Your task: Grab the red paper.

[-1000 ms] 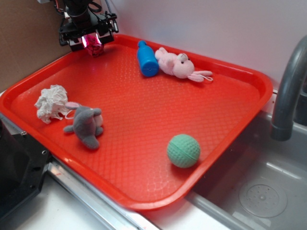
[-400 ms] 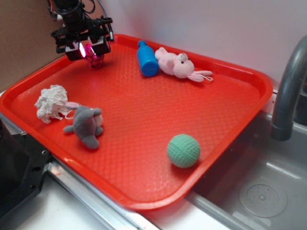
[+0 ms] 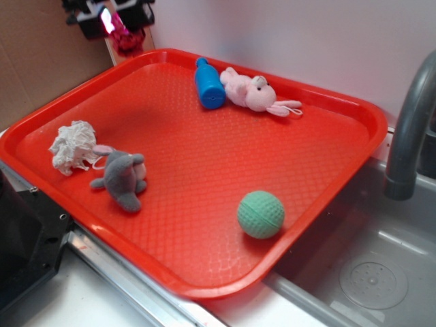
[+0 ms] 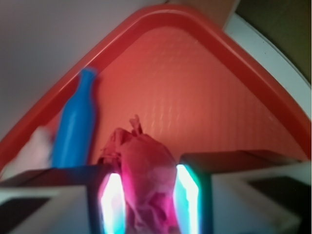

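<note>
The red paper (image 4: 146, 180) is a crumpled crimson wad pinched between my two glowing fingers. My gripper (image 4: 148, 195) is shut on it, and the wad sticks out past the fingertips. In the exterior view the gripper (image 3: 116, 24) is at the top left, lifted above the far left corner of the red tray (image 3: 327, 109), with the red paper (image 3: 126, 39) hanging below it clear of the tray floor.
On the tray lie a white paper wad (image 3: 73, 146), a grey plush toy (image 3: 122, 178), a green ball (image 3: 260, 214), a blue bottle (image 3: 208, 84) and a pink plush rabbit (image 3: 253, 92). A sink with a grey faucet (image 3: 409, 129) is on the right. Brown cardboard stands at the left.
The gripper has risen from the tray's far left corner up toward the top of the view, carrying the red paper off the tray floor.
</note>
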Tool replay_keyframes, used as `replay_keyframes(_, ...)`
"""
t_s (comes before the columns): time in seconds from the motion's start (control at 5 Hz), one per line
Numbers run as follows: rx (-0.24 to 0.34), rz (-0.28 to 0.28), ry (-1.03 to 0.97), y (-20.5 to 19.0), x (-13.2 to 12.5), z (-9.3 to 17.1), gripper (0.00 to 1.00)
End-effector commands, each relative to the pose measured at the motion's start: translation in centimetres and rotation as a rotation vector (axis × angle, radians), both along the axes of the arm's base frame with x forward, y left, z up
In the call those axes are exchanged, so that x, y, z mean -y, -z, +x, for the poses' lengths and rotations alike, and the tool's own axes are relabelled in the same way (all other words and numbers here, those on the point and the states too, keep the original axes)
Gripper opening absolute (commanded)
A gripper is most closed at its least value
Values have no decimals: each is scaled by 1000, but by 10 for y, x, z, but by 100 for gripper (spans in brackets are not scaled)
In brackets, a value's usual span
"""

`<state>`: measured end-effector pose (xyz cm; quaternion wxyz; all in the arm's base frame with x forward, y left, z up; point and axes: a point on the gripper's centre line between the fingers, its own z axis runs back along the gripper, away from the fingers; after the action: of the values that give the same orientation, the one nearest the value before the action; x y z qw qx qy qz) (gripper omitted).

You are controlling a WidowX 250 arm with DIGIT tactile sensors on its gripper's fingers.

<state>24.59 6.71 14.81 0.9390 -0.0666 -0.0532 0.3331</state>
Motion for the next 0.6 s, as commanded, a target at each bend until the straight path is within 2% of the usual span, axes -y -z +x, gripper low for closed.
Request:
replay_keyframes(0.0, 27, -75, 116, -69, 10, -23, 0)
replay_keyframes(0.2, 62, -11, 133, -69, 17, -31, 0)
replay_keyframes(0.4, 57, 51, 183, -66, 19, -30, 0)
